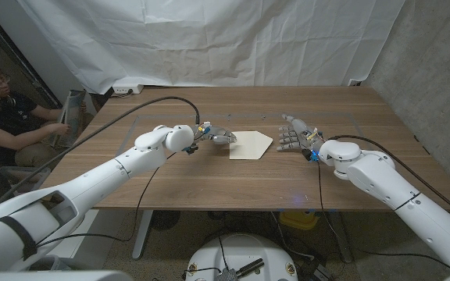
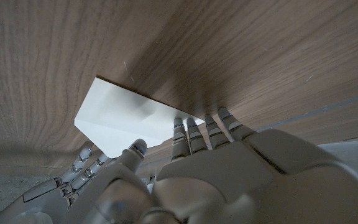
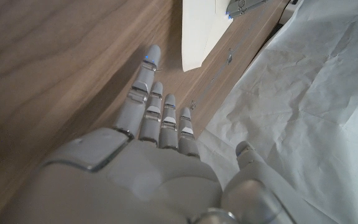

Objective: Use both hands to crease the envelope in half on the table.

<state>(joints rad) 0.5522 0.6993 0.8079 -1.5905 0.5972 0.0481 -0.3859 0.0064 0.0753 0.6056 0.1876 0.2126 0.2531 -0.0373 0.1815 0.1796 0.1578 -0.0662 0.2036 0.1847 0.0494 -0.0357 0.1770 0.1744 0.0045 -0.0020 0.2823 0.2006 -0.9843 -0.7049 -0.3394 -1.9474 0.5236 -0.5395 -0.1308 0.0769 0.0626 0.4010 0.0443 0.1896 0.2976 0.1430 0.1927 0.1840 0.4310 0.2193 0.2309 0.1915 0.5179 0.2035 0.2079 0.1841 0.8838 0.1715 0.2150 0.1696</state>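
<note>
You are working with one white envelope (image 1: 251, 144), lying flat near the middle of the wooden table (image 1: 209, 183), its pointed end facing your right robot hand (image 1: 294, 134). Your left robot hand (image 1: 219, 136) is reaching the envelope's edge, fingertips (image 2: 179, 122) touching it, thumb alongside; you are gripping nothing. Your right robot hand is waiting just beside the point, fingers (image 3: 143, 87) stretched out and released. One person (image 1: 6, 117) is sitting beyond the table's left end. No readable writing is showing.

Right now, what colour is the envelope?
Cream-white envelope, plain; clearest in the left wrist view.
</note>
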